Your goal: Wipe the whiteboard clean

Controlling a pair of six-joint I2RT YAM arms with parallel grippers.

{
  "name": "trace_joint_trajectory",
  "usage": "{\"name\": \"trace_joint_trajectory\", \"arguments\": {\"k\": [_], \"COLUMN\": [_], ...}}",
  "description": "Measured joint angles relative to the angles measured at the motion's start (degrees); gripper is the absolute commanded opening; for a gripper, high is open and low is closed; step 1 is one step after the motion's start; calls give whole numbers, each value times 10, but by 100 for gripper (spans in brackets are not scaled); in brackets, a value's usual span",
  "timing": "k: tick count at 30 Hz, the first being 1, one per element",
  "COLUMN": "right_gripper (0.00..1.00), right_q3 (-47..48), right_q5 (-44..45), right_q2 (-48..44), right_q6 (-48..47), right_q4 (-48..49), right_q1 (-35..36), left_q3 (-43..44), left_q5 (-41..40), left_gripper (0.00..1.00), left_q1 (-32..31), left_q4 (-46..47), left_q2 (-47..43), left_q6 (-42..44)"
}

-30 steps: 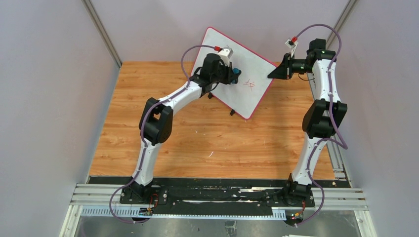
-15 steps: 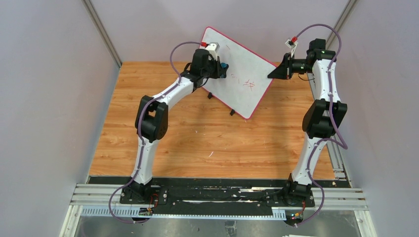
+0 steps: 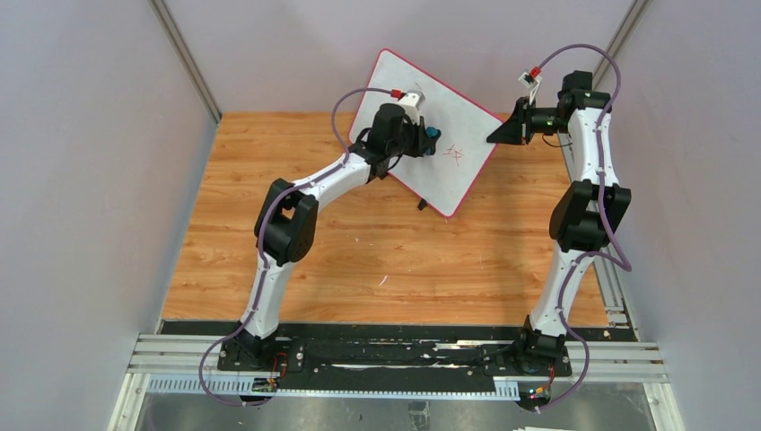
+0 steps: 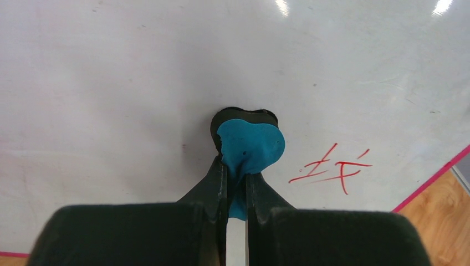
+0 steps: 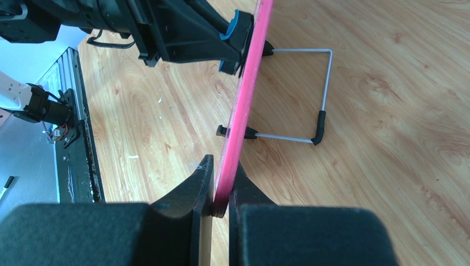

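Now, left gripper (image 4: pixel 235 178): clamping the eraser (image 4: pixel 250 145) against the whiteboard (image 4: pixel 111 83).
Right gripper (image 5: pixel 221 185): clamping the whiteboard's right edge.

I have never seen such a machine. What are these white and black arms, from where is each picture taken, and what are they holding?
These are two robot arms, bolted at the near edge of a wooden table. The wide picture comes from a fixed camera above and behind them; the two close pictures come from a small camera on each wrist. A large white whiteboard with a pink rim stands tilted on the table, on a wire stand. The left gripper is shut on a small blue-and-black eraser, which presses on the board beside some red handwriting. The right gripper pinches the board's pink edge, apparently to steady it.
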Motion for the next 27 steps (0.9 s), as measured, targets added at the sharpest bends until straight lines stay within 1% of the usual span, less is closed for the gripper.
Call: {"name": "trace_joint_trajectory", "arguments": {"k": [8,15,20,27], "right_gripper": [1,1,1,1], "right_q3": [0,0,0,0], "right_q5": [-1,-3,-4,-5], "right_q2": [0,0,0,0], "right_q6": [0,-1,-2,-5], "right_q4": [0,1,3,2], "right_q1": [0,0,1,1], "left_q3": [-31,-52,-69,-70], "left_q5": [-6,1,17,-3], "left_gripper": [0,0,0,0], "left_q1": [-23,-16,22,92], "left_q4": [16,24,13,-20], "left_q2": [-16,-24,-25,-25], "left_q6": [8,18,19,30]}}
